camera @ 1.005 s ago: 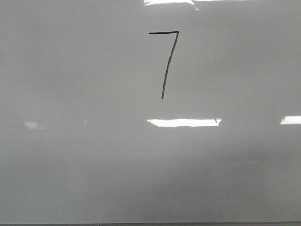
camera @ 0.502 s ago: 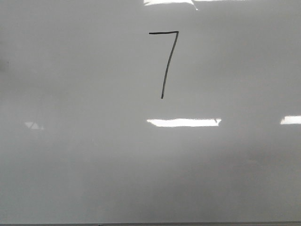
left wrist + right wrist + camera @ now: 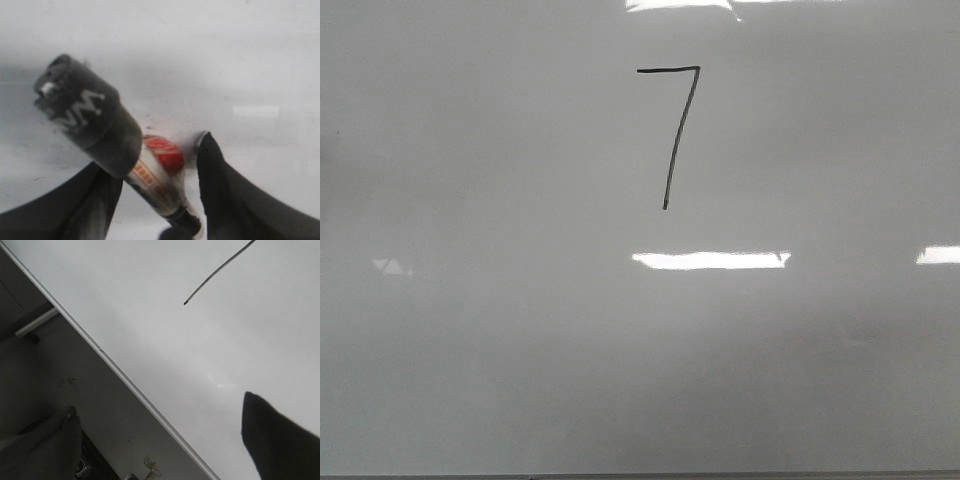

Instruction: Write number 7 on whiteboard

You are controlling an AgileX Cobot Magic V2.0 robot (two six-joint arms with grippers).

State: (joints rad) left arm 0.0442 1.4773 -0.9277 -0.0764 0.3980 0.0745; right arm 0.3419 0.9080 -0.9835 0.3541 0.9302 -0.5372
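Note:
The number 7 (image 3: 670, 71) stands in thin black line on the upper middle of the whiteboard (image 3: 520, 350), which fills the front view. Neither gripper shows there. In the left wrist view my left gripper (image 3: 152, 160) is shut on a marker (image 3: 152, 177) with a white barrel, a red label and a dark grey cap (image 3: 85, 110), held tilted over the whiteboard (image 3: 225, 60). In the right wrist view my right gripper (image 3: 165, 435) is open and holds nothing, straddling the board's edge (image 3: 125, 377). The tail of the 7's downstroke (image 3: 220, 271) shows beyond it.
Bright rectangular light reflections (image 3: 710, 260) lie on the board below the 7 and at its top. Beyond the board's metal edge the right wrist view shows a dark surface (image 3: 60, 365) with a pale bar (image 3: 37, 322) and small scraps (image 3: 150, 465).

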